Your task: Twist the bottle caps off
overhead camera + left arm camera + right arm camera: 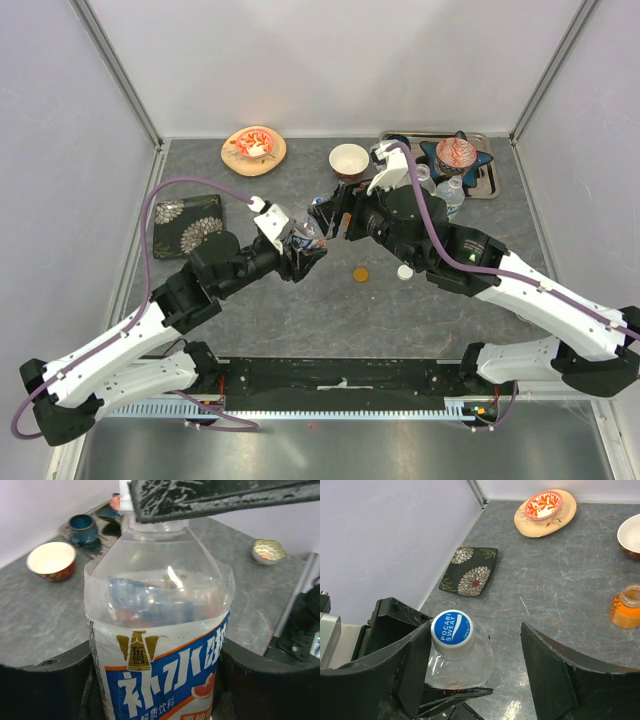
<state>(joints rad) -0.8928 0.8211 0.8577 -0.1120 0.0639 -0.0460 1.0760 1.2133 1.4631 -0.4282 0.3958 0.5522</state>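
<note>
From the top view, we take the white bowl point(348, 159) as our landmark. Just on the near side of it, between the two arms, the left tool point(303, 243) holds a blue-labelled bottle point(306, 231) off the bench point(300, 310), and the right tool point(340, 222) comes in at the bottle's top. Two loose caps, one orange point(358, 273) and one white point(404, 271), lie nearer us than the bowl, so we judge some bottles already opened. Other bottles stand by the tray point(485, 165) to the right of the bowl.

From the left wrist view, our fingers point(40, 682) are clamped on the labelled body of the bottle point(160, 645), pressing on both sides. A dark finger of the other tool point(220, 497) crosses the neck. The bowl point(51, 560) sits beyond, to the left.

From the right wrist view, the blue cap point(452, 630) is on the bottle. The right tool point(475, 675) is spread wide, one finger point(415, 665) touching the cap's side, the other point(545, 675) well apart from it. An orange bottle point(626, 606) stands uncapped, near the bowl's rim point(627, 535).

We judge the step to be gripping this cap. Next we need to centre on it, close, and twist while the left tool holds firm.
</note>
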